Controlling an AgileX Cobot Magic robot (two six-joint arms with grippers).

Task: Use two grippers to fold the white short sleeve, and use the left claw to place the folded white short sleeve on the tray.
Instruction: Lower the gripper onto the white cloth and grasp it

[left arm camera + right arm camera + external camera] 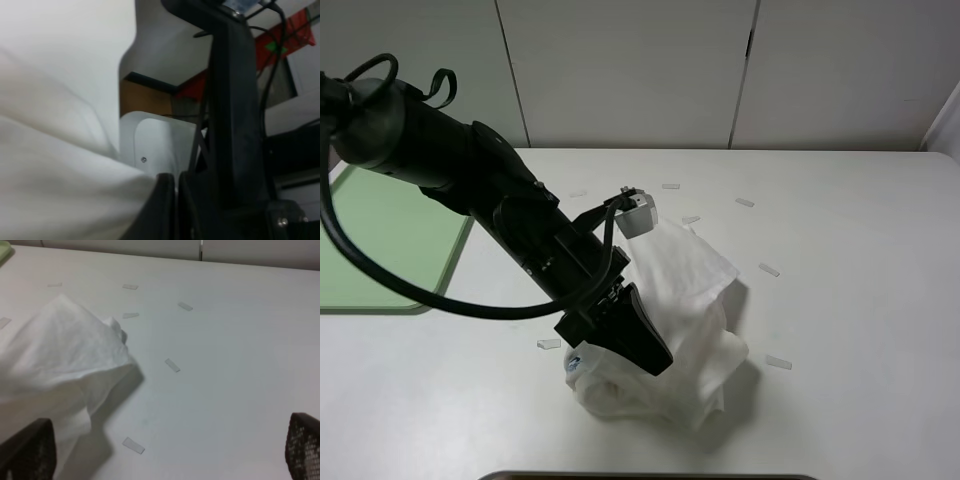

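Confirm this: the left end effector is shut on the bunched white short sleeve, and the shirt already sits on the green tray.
Not quite. The left end effector is shut on the bunched white short sleeve, but the shirt is not on the tray. The exterior high view shows it on the bare white table, with the tray apart at the left edge holding nothing visible.

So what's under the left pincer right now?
The bunched white short sleeve lies under the left pincer, which is shut on its cloth. The table beneath the shirt is covered, and the arm hides part of the fabric.
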